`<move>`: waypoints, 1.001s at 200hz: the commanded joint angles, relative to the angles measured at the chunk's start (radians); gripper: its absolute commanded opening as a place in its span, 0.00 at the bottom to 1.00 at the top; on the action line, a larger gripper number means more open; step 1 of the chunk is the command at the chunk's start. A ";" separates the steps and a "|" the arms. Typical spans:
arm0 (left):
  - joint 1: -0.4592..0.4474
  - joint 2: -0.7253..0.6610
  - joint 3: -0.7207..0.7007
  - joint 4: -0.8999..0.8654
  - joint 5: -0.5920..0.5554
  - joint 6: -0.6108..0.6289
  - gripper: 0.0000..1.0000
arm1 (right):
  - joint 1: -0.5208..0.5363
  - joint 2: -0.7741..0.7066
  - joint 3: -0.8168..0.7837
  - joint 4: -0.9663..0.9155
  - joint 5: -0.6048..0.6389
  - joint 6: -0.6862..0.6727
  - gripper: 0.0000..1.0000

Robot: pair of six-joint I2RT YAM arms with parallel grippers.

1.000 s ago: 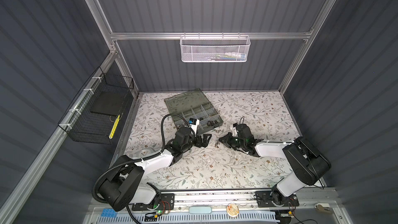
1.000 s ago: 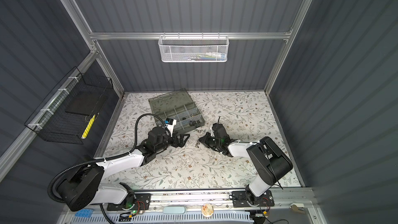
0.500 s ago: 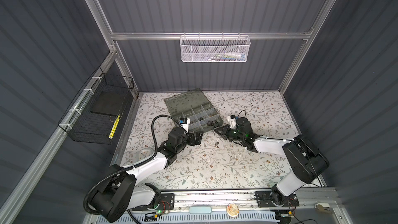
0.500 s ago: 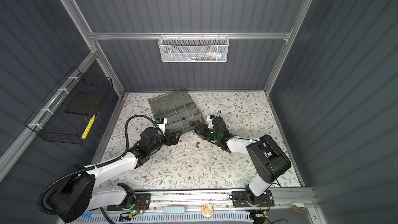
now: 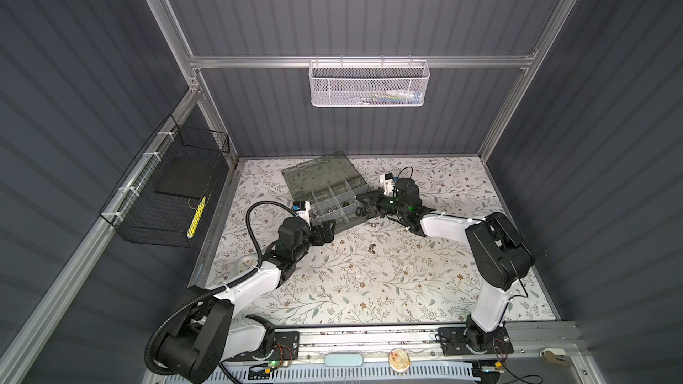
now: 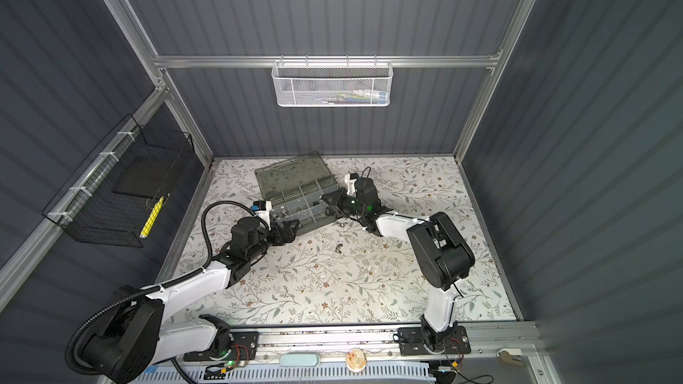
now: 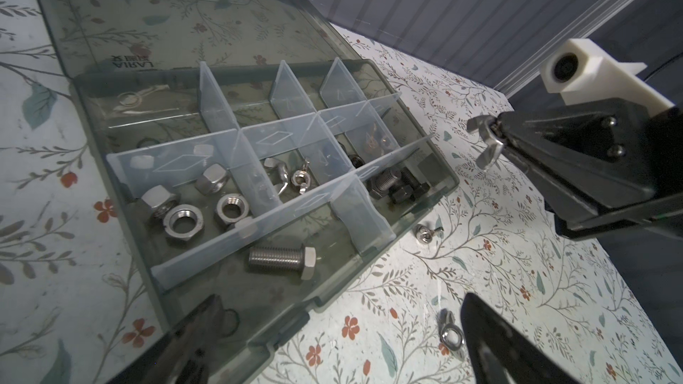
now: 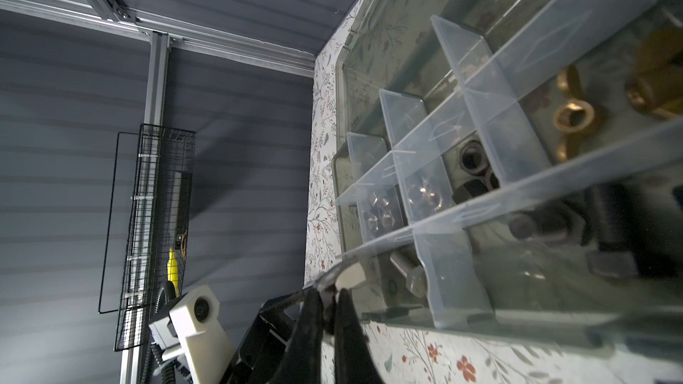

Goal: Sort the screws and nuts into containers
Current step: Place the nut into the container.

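Mostly sorted: grey-green plastic organizer case [image 7: 281,326] holds silver hex nuts [image 7: 183,219], wing nuts and bolts. Two loose silver wing nuts [image 7: 451,336] remain on the floral desk [image 5: 369,289] between the tools. Left tool [image 5: 327,232] is wide open and empty, arm low at the case. Right tool [image 7: 497,134] pinches a silver wing nut [image 7: 488,145], arm stretched, tip at the case's edge.

Left end effector [image 5: 327,231] spread wide, right end effector [image 7: 497,134] pinched

The lid [image 7: 166,20] bears a small mark [image 7: 132,62], upper left of the left wrist frame, seen reversed: roughly "LARIA"; the second line is illegible
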 commanded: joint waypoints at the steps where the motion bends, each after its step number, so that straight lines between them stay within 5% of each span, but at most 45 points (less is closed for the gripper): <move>1: 0.028 -0.015 -0.020 -0.012 0.004 -0.036 1.00 | -0.004 0.061 0.068 0.058 -0.033 0.059 0.00; 200: 0.073 0.033 -0.010 -0.033 0.001 -0.076 1.00 | 0.080 0.368 0.412 -0.102 -0.001 0.049 0.00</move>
